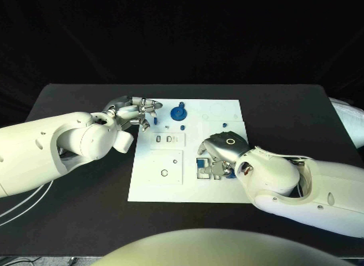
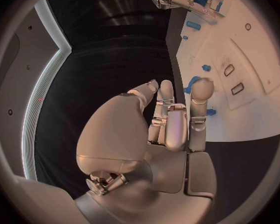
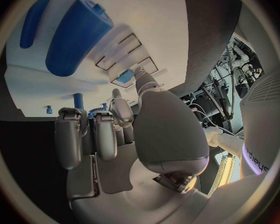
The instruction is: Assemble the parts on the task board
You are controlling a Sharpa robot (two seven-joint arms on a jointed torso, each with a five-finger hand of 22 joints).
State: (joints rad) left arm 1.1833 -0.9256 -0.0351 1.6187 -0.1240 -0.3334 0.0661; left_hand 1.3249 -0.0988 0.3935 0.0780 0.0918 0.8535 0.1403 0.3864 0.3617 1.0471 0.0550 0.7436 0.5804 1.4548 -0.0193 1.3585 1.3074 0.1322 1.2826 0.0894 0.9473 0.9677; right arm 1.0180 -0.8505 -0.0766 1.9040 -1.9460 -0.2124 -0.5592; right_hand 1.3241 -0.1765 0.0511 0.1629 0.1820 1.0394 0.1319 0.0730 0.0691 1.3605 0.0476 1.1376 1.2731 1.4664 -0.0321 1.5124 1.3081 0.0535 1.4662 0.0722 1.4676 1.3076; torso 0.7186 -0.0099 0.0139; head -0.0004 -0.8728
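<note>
In the head view the white task board [image 1: 162,188] lies in the middle of the black counter [image 1: 78,105]. The left hand [image 1: 132,113] hovers above a small blue part [image 1: 154,118] at the board's far left edge, beside a round blue part [image 1: 178,113]. The right hand [image 1: 218,149] rests curled over blue parts [image 1: 205,166] near the board's right side; I cannot tell if it grips one.

In the left wrist view the fingertips [image 2: 202,89] partly hide the blue piece [image 2: 191,83].

In the right wrist view a big blue cylinder part [image 3: 74,40] is close. The parts look light, stiff and smooth; I would take them by the sides. No writing is readable on them.
</note>
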